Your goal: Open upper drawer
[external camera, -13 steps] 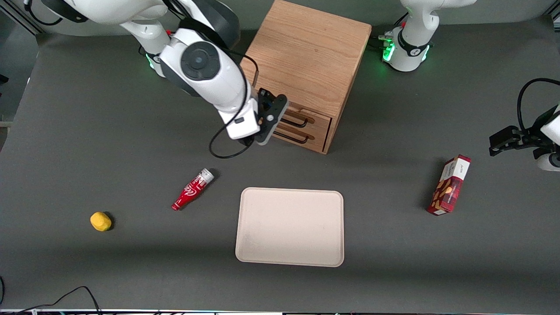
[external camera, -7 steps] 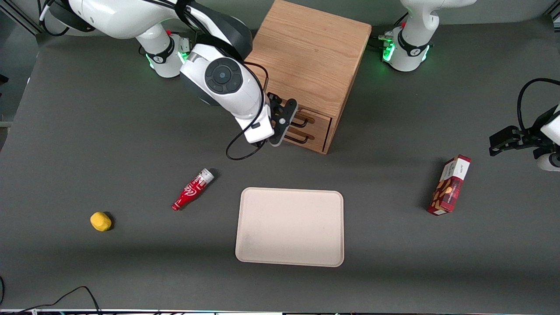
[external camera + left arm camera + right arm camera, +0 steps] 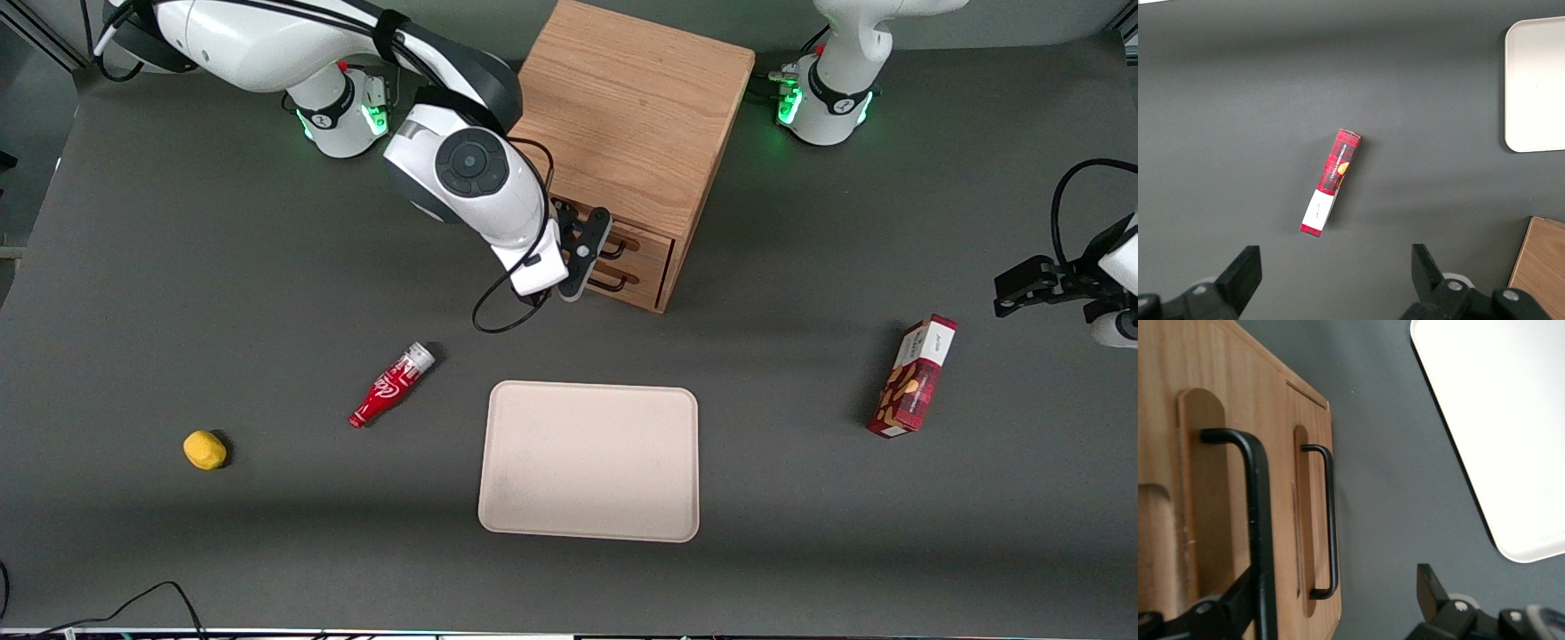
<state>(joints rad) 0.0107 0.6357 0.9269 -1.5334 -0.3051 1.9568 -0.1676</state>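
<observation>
The wooden cabinet (image 3: pixel 627 116) stands at the back of the table, its two drawer fronts facing the tray. The upper drawer (image 3: pixel 647 240) is closed; its dark bar handle (image 3: pixel 615 244) sits above the lower drawer's handle (image 3: pixel 613 284). My right gripper (image 3: pixel 589 253) is open right in front of the drawer fronts, at the handles. In the right wrist view the upper handle (image 3: pixel 1259 520) is large and close. It crosses one finger (image 3: pixel 1238 603), while the other finger (image 3: pixel 1431 587) hangs over bare table. The lower handle (image 3: pixel 1329 520) lies between the fingers, farther off.
A beige tray (image 3: pixel 589 462) lies nearer the front camera than the cabinet and also shows in the right wrist view (image 3: pixel 1511 420). A red bottle (image 3: pixel 391 385) and a yellow object (image 3: pixel 204 450) lie toward the working arm's end. A red box (image 3: pixel 914 376) lies toward the parked arm's end.
My right gripper has moved down in front of the drawer fronts, closer to the handles. The drawers have not moved.
</observation>
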